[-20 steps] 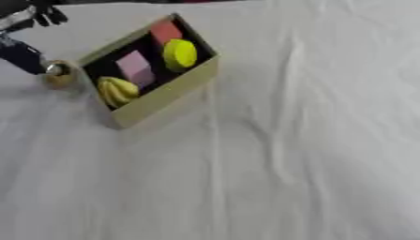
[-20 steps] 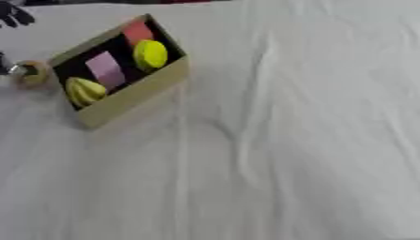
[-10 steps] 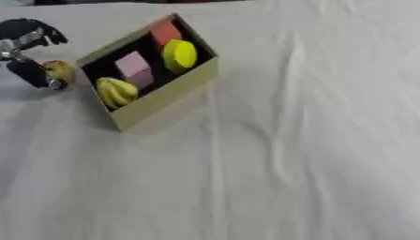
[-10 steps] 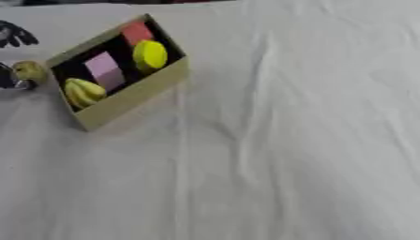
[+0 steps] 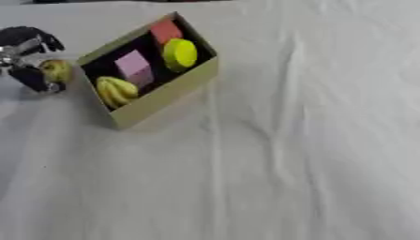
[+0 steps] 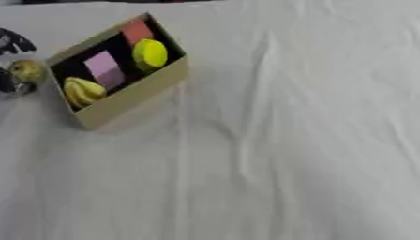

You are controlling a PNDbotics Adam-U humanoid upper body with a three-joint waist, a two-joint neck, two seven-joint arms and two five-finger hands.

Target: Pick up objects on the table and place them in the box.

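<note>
An open tan cardboard box (image 5: pixel 167 95) lies askew at the upper left of the white cloth. Inside it are a red block (image 5: pixel 165 31), a yellow round piece (image 5: pixel 180 54), a pink block (image 5: pixel 134 66) and a yellow banana bunch (image 5: pixel 116 90). Just left of the box, my left hand (image 5: pixel 26 57) has its black fingers and thumb open around a small yellow-brown round fruit (image 5: pixel 56 70), close to the box's left wall. My right hand shows in neither view.
A creased white cloth (image 5: pixel 271 154) covers the whole table. A long fold runs down the cloth to the right of the box. A dark strip lies along the far edge.
My left hand has come down a little and is now open around the round fruit, close beside the box's left wall. The box and its contents have stayed put.
</note>
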